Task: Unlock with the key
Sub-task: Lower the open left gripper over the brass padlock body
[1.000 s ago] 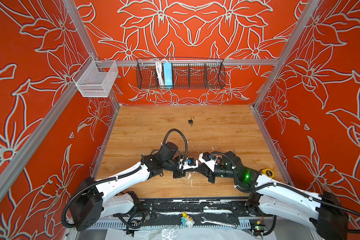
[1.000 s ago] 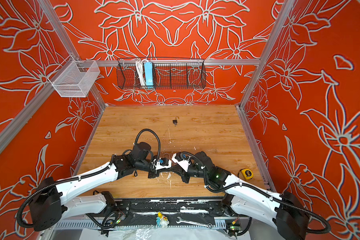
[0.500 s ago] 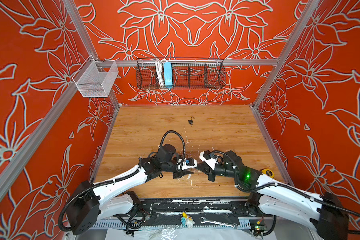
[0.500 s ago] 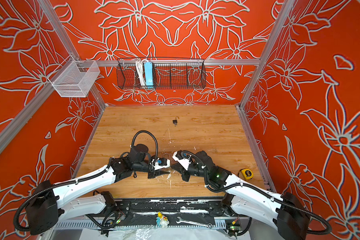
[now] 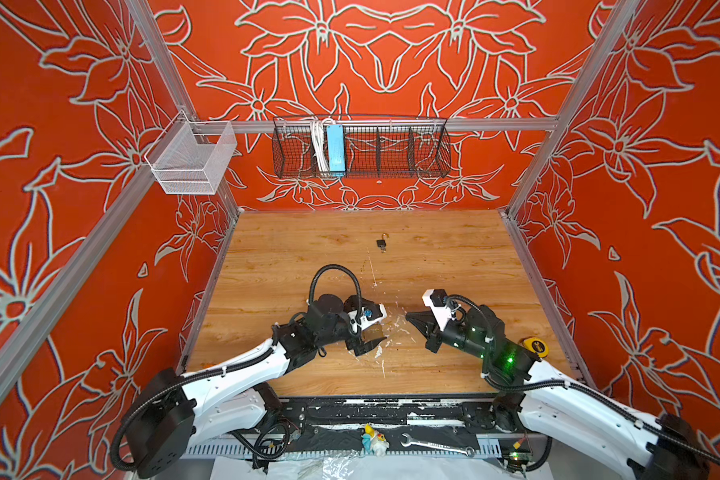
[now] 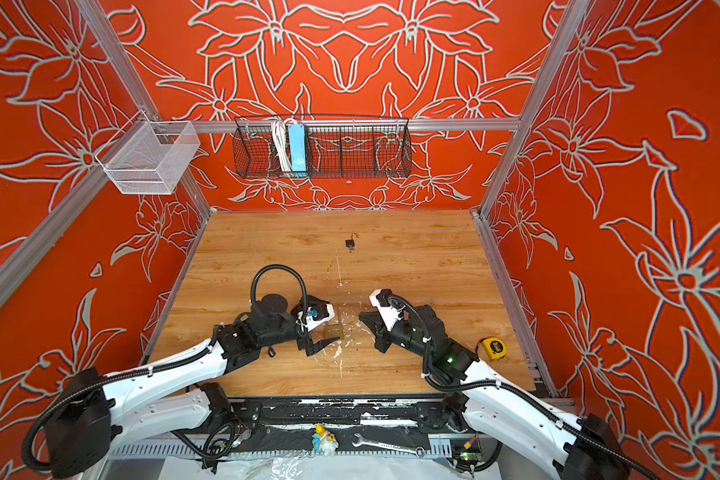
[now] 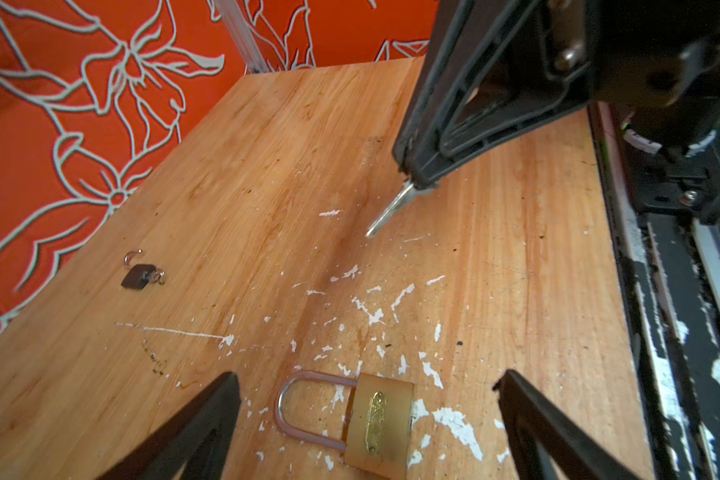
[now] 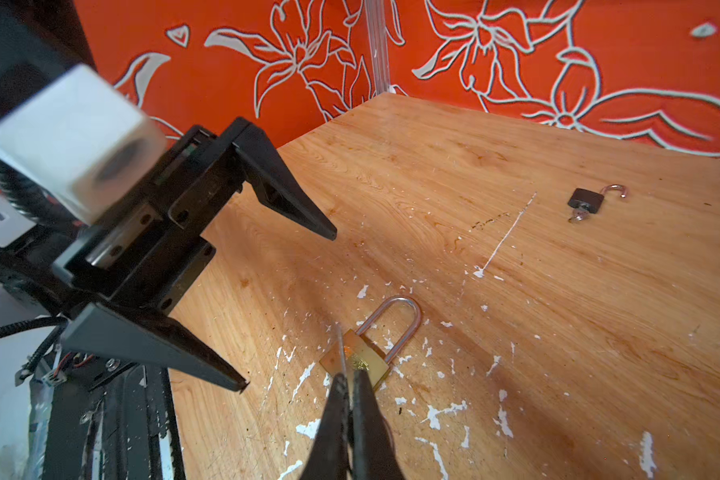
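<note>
One key (image 7: 387, 214): head hidden inside the right gripper (image 7: 416, 183), jaws pinching it; only a thin silver blade shows.
Brass padlock (image 7: 379, 419): flat on scratched wooden table (image 7: 308, 166), untouched, between spread jaws of left gripper (image 8: 287, 311).
Small black padlock (image 7: 138, 276): well apart, blurred.

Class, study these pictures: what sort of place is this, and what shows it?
Probably a robot test booth: a left arm and right arm mounted at a scratched wooden table, orange flowered panels on metal rails, a brass padlock lying loose.
</note>
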Available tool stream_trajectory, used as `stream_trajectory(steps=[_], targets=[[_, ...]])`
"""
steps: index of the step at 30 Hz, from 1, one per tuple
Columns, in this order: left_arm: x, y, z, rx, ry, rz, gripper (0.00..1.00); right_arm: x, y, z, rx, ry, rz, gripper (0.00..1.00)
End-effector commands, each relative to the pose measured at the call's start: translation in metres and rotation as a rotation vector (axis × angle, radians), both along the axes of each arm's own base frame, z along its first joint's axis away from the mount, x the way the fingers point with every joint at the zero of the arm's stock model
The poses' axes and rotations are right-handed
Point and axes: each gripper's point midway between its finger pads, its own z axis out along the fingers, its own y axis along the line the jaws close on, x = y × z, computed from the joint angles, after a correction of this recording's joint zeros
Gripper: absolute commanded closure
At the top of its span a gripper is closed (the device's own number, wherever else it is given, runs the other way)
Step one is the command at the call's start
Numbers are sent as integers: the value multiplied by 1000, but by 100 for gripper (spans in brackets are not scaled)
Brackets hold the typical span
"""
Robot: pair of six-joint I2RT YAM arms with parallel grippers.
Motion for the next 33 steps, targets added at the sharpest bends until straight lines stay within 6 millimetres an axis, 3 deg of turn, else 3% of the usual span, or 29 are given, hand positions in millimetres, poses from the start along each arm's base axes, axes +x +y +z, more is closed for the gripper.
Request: stream_trajectory(steps=[1, 4, 9, 13, 17, 20, 23, 30, 33], targets=[[33, 8, 17, -104, 26, 208, 3, 6, -2, 4, 83, 45, -17, 100], [57, 26, 18, -145, 125, 406, 3, 18, -10, -2, 116, 94, -68, 100], [51, 10, 14, -156, 225, 348, 3, 46, -30, -24, 181, 235, -180, 100], [59, 15, 11, -210, 274, 435, 3, 62, -48, -36, 235, 293, -258, 100], [69, 22, -6, -190, 484, 614, 3, 63, -56, -31, 259, 276, -276, 100], [65, 16, -32, -143, 681, 692, 3, 61, -62, -28, 267, 260, -304, 100], [64, 23, -52, -133, 791, 836, 3, 59, -66, -21, 280, 240, -314, 100], [71, 59, -35, 28, 627, 1141, 3, 57, -67, -18, 286, 237, -315, 100], [67, 45, -37, -20, 696, 1090, 3, 57, -68, -19, 278, 240, -323, 100]])
